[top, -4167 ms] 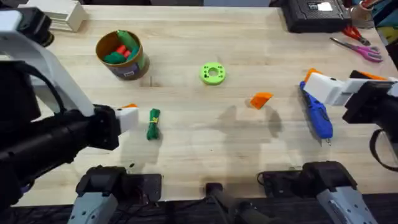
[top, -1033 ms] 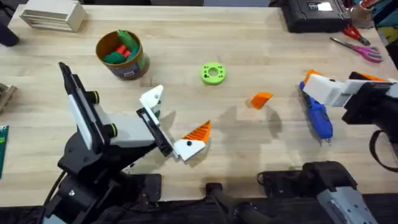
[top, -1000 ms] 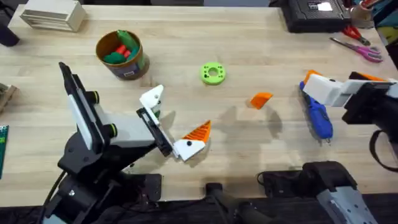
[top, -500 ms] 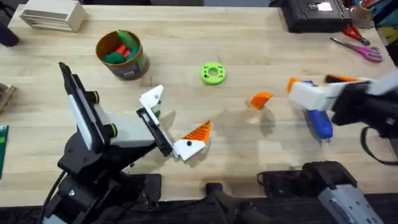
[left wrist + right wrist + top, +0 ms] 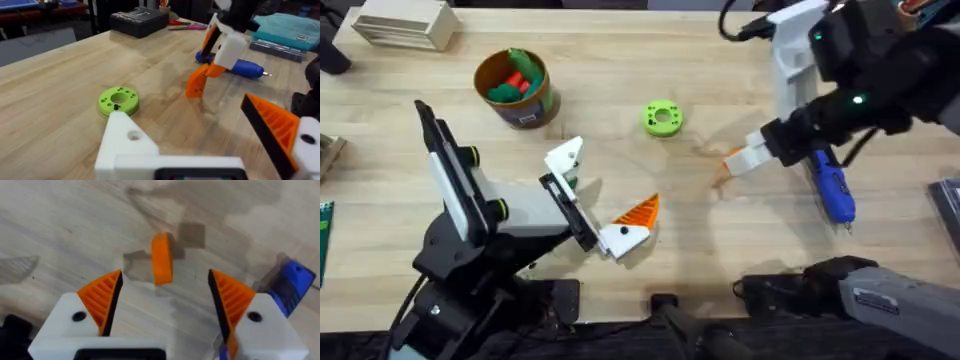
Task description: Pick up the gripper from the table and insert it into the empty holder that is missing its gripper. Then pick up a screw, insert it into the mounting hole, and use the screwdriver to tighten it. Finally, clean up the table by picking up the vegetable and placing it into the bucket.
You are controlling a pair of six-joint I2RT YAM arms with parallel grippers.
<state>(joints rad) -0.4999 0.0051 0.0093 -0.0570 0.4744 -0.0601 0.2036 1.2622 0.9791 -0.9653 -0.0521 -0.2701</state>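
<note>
The loose orange gripper (image 5: 728,160) lies mid-table, partly covered by my right gripper (image 5: 748,160). In the right wrist view that gripper (image 5: 165,300) is open and hovers over the orange piece (image 5: 161,259), which lies between its pads. My left gripper (image 5: 602,186) rests on the table, open. One of its fingers is the bare white holder (image 5: 565,158) (image 5: 127,145); the other carries an orange tip (image 5: 638,211). The blue screwdriver (image 5: 830,186) (image 5: 291,279) lies just right of the right gripper. The bucket (image 5: 517,88) stands far left with toy vegetables inside. The vegetable is hidden and the screw stands in the lime-green disc.
A lime-green disc (image 5: 662,117) (image 5: 119,100) with the small black screw in it lies between the bucket and the right arm. A white box (image 5: 405,22) sits at the far left corner. The left arm's body covers the near left of the table.
The right arm swung left and forward from the table's right side to above the loose orange piece. The left arm, lowered earlier onto the table, has held still for the last second.
</note>
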